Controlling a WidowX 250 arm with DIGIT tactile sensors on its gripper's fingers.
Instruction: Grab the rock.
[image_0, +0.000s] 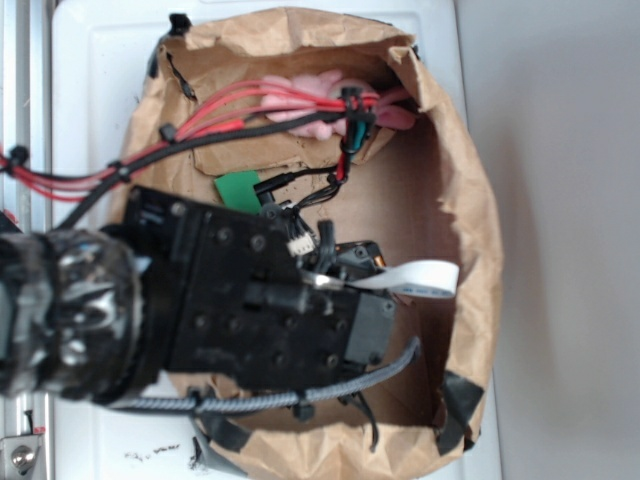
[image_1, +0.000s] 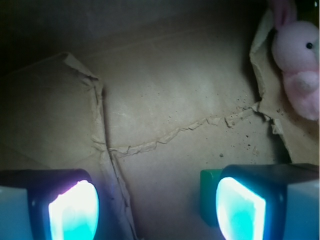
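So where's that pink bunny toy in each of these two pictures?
Exterior: pink bunny lies at the top of the paper-lined box, partly behind red cables.
Wrist: pink bunny sits in the top right corner.
Shared landmark: the green block.

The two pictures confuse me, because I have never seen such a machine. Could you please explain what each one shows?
The exterior picture looks down on a black robot arm reaching into a brown paper bag. The wrist picture comes from a camera on the arm itself, looking at the bag's floor. The two glowing shapes at the bottom are the fingers of the gripper; they stand apart, holding nothing. A pink plush bunny lies in the far corner, and a green block sits beside the right finger. No rock is visible in either picture.
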